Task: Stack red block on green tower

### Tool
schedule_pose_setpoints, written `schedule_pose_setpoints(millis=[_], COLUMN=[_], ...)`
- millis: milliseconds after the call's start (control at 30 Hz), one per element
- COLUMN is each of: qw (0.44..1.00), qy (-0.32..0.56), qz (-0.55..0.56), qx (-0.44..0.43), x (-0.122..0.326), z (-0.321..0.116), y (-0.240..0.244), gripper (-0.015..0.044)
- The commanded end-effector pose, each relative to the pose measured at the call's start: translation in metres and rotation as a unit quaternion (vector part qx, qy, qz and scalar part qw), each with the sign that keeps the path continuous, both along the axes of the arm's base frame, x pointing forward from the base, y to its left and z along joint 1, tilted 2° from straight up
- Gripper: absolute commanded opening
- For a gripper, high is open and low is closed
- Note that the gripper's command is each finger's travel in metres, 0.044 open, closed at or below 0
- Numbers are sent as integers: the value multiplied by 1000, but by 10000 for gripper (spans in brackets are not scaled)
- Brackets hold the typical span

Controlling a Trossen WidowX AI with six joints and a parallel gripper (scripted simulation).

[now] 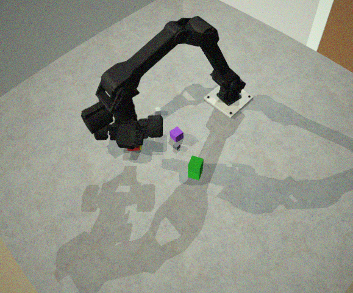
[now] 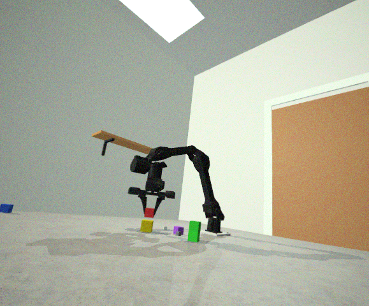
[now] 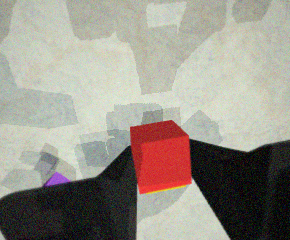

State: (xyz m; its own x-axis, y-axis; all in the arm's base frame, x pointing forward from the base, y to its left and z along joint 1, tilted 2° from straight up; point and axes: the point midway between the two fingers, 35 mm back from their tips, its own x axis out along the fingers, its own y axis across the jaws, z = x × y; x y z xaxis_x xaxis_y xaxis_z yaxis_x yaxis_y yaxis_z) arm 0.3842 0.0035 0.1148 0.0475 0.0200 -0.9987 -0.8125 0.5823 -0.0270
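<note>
The red block (image 1: 133, 149) (image 2: 149, 212) (image 3: 165, 164) is held between the fingers of my gripper (image 2: 149, 213) (image 3: 155, 146), which is shut on it. In the exterior view the block hangs above the floor, with a gap between it and the yellow block under it. In the top view the arm hides most of it. The green tower (image 1: 195, 168) (image 2: 194, 231) stands upright, to the right of my gripper in the top and exterior views. Only a sliver of the tower shows at the left edge of the wrist view.
The yellow block (image 2: 146, 225) is mostly hidden in the other views. A purple block (image 1: 176, 134) (image 2: 178, 229) (image 3: 57, 179) and a small grey cube (image 1: 177, 146) lie between my gripper and the tower. A small white cube (image 1: 158, 108) lies farther back. A blue block (image 2: 6, 208) is far left.
</note>
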Motion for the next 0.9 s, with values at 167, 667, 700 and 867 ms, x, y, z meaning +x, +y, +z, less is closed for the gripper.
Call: schedule_pose_setpoints(millis=[167,667,700,867], qw=[1000,1000,1000,1000], qy=[-7,-7,-6,-6], qz=[-1,-1,-1,-1], qx=[-1,-1,-1,1], x=[-1,-6,-8,-22], z=[41,57,57,58], y=[-1,9,15,45], gripper=[0,0,0,0])
